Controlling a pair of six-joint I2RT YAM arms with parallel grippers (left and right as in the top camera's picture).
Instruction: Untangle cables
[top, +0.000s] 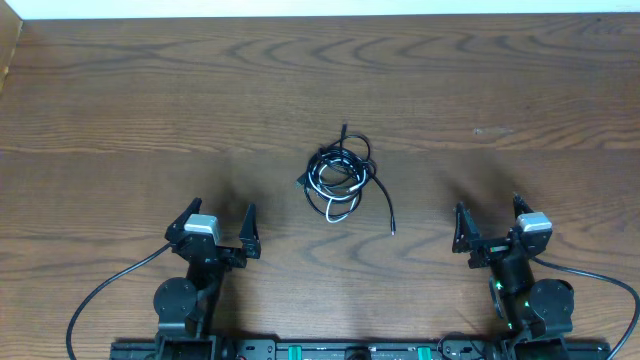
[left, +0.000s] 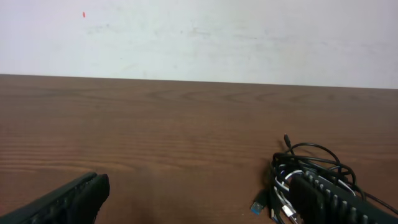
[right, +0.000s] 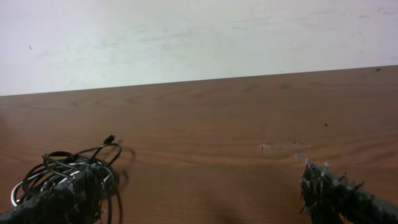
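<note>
Closest in are the two black two-finger tools: left tool and right tool. Both have jaws spread wide w/ nothing between them, held well above either side of the dark brown wood-grain tabletop. Neither touches anything atm.

The job itself is the small tangled bundle of thin cables, several black + one white. It's roughly mid-tabletop, between the two tools, a bit further out from the robot and well apart from both. In the left wrist view it's off to the right, in the right wrist view off to the left, so prob either arm can reach it.

Handling, imo: super light, floppy, zero stiffness. Pinch one strand and the whole clump likely drags along instead of coming apart, so one tool should pin while the other pulls. The jackets look smooth, and they're thin enough to slip out of a loose pinch. Not really fragile, but I wouldn't yank on the plugs.

Where to grab:
- The loose black tail curving out on the right-tool side is the obvious free end.
- The short black plug end poking out the far side is another.
- The white loop sticks out on the near edge and is easy to tell apart.

Can't tell if there's a real knot in the middle, too small.
</note>
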